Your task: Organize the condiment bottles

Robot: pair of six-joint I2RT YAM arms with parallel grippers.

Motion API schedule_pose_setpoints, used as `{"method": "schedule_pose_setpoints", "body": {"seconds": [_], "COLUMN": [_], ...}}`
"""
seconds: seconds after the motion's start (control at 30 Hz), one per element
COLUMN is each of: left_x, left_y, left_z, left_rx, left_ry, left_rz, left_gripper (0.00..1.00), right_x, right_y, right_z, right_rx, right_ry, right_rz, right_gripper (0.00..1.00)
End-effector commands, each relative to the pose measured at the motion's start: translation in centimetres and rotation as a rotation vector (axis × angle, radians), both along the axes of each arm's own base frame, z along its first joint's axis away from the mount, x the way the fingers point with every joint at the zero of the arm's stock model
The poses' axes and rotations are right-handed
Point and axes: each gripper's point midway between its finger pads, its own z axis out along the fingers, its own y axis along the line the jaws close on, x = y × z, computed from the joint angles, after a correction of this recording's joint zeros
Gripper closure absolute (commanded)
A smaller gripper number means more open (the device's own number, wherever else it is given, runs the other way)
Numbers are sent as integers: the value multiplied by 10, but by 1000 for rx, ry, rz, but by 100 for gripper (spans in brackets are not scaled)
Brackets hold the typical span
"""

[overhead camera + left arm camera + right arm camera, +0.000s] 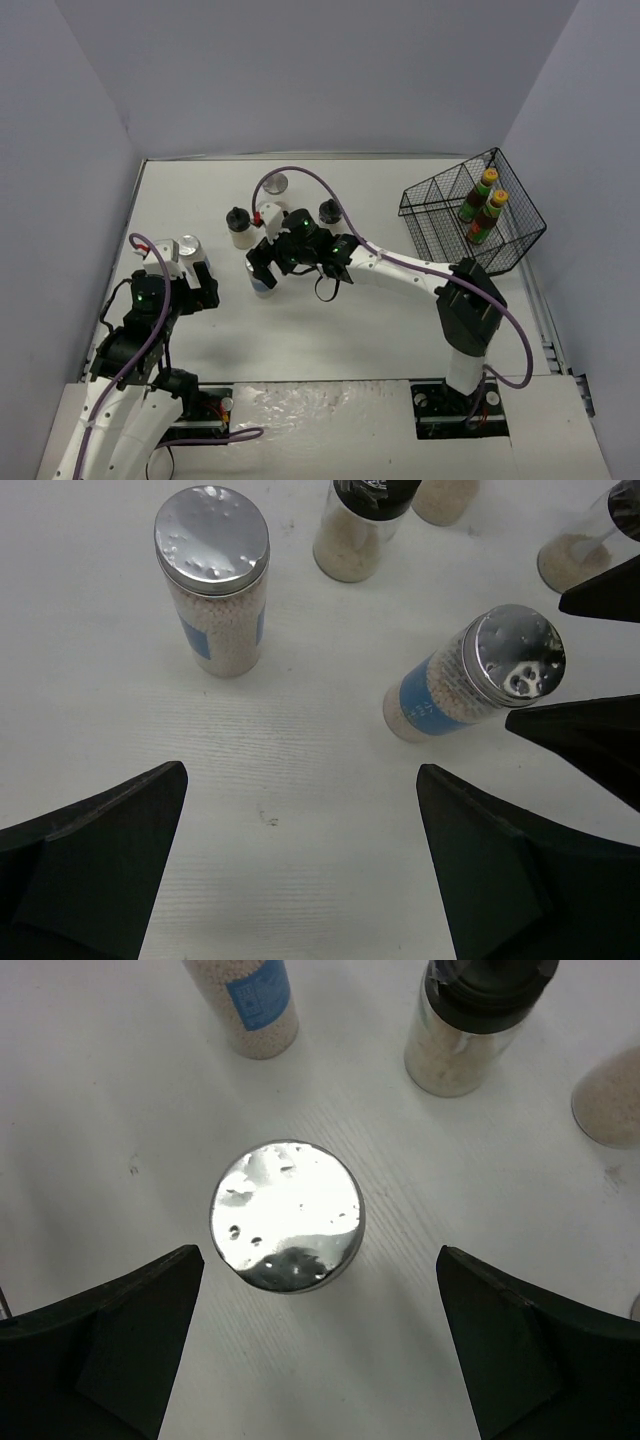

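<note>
Right claw (318, 1260) is spread wide and holds nothing, one finger on either side of a silver-lidded shaker (287, 1216) that stands upright on the desk (120, 1080) directly beneath me, with a gap on both sides. My left claw (302, 772) is just as wide and empty, hovering near a second shaker (212, 580) at the left. Two yellow-capped sauce bottles (487, 213) stand in the black wire basket (430, 215) at the far right. A third shaker (276, 182) and two black-lidded jars (239, 225) stand out on the desk. I judge that I am lining up to grasp the shaker below. Its lid sits a little left of centre between my fingers, so if I drop as I am, one finger may reach it first and shove or tip it. Its body is smooth and round, so a shallow pinch near the lid could let it slip. The nearest jar is close by, and a careless lift toward the basket could knock it. My two arms are also near each other, so a reach by the left now risks a bump.
</note>
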Motion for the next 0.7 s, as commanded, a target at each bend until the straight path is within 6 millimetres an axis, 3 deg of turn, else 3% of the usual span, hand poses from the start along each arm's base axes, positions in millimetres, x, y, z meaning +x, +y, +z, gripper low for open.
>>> {"method": "schedule_pose_setpoints", "body": {"seconds": [0.0, 0.17, 0.37, 0.53, 0.67], "left_x": [16, 15, 16, 15, 14], "left_y": [1, 2, 2, 2, 2], "left_z": [28, 26, 26, 25, 26], "left_rx": [-3, 4, 8, 12, 13], "left_ry": [-104, -98, -95, -94, -96], "left_rz": [16, 23, 23, 24, 24], "left_gripper": [3, 3, 3, 3, 3], "right_x": [9, 8, 9, 12, 16], "right_y": [32, 42, 43, 36, 20], "right_z": [42, 28, 16, 24, 48], "right_rx": [104, 86, 61, 58, 69], "right_ry": [-110, -97, -87, -111, -148], "right_rz": [45, 57, 48, 23, -36], "right_gripper": [0, 6, 23, 59, 86]}}
